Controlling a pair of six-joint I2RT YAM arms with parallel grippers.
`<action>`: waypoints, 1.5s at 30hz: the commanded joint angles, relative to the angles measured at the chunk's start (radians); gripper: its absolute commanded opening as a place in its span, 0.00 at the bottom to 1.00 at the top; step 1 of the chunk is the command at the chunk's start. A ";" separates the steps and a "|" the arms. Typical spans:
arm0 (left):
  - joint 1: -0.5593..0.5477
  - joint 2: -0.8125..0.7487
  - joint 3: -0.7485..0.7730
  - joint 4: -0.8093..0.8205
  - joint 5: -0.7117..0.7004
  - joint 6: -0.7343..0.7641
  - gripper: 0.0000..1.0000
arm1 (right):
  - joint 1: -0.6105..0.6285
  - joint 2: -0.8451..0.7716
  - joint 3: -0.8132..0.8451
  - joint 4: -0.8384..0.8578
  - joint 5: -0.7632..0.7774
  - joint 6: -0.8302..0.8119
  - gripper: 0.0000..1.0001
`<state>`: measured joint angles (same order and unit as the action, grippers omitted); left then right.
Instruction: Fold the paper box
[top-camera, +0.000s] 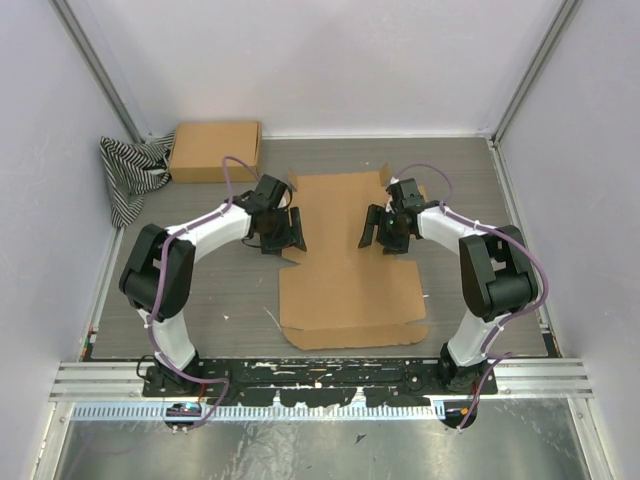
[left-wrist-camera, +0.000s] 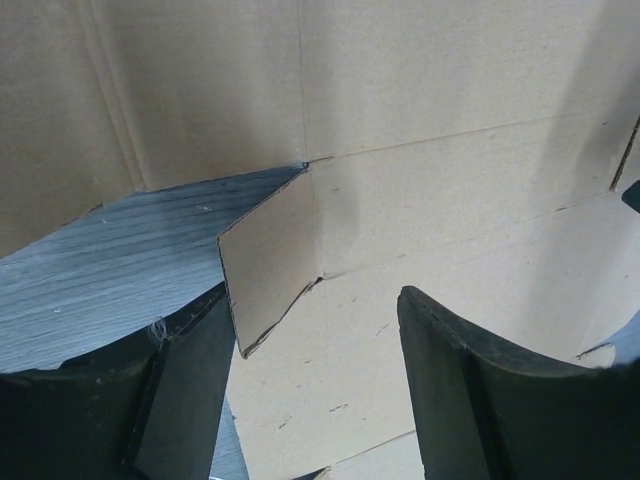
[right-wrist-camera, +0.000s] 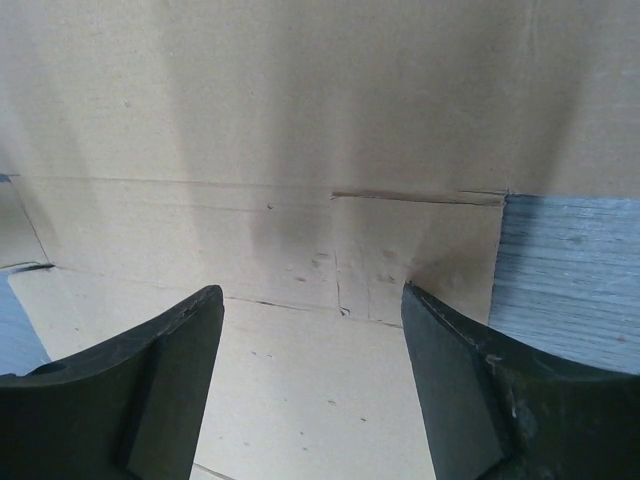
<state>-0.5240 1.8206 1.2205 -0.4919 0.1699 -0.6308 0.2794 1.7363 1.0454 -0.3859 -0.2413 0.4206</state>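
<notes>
Brown cardboard fills most of what I see. The paper box (top-camera: 345, 260) lies unfolded as a flat die-cut sheet in the middle of the grey wood-grain table (top-camera: 200, 290), its long axis running from 12 to 6 o'clock. Notched flaps show at its 12 o'clock end.

My left hand (top-camera: 290, 235) sits at the sheet's 9 o'clock edge, and my right hand (top-camera: 375, 232) at its 3 o'clock edge. They face each other across the cardboard.

From the left wrist, the left hand (left-wrist-camera: 312, 300) has its fingers spread wide. A small side flap (left-wrist-camera: 268, 260) is tilted up off the table (left-wrist-camera: 110, 260), just beside the finger toward 9 o'clock. It is not pinched, and I cannot tell whether that finger touches it.

From the right wrist, the right hand (right-wrist-camera: 310, 295) is spread just as wide, with nothing between the fingers. Under it I see creased cardboard (right-wrist-camera: 300, 130) and a score line, with bare table (right-wrist-camera: 570, 270) toward 3 o'clock.

A second cardboard box (top-camera: 215, 150), already box-shaped, stands at about 11 o'clock, well apart from the sheet. A striped cloth (top-camera: 130, 175) is bunched against it on its 9 o'clock side.
</notes>
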 joint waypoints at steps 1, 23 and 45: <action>-0.013 -0.013 0.054 0.015 0.024 -0.010 0.71 | 0.003 0.022 0.011 0.042 0.009 0.015 0.77; -0.079 0.216 0.172 0.037 0.039 -0.040 0.69 | 0.020 0.037 0.042 0.019 0.016 0.030 0.76; 0.103 0.614 1.319 -0.590 -0.256 0.248 0.69 | 0.010 -0.260 0.274 -0.313 0.353 -0.114 0.77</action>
<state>-0.4358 2.2448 2.3276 -0.8650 -0.0372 -0.4385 0.2932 1.5452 1.3159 -0.6514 0.0414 0.3294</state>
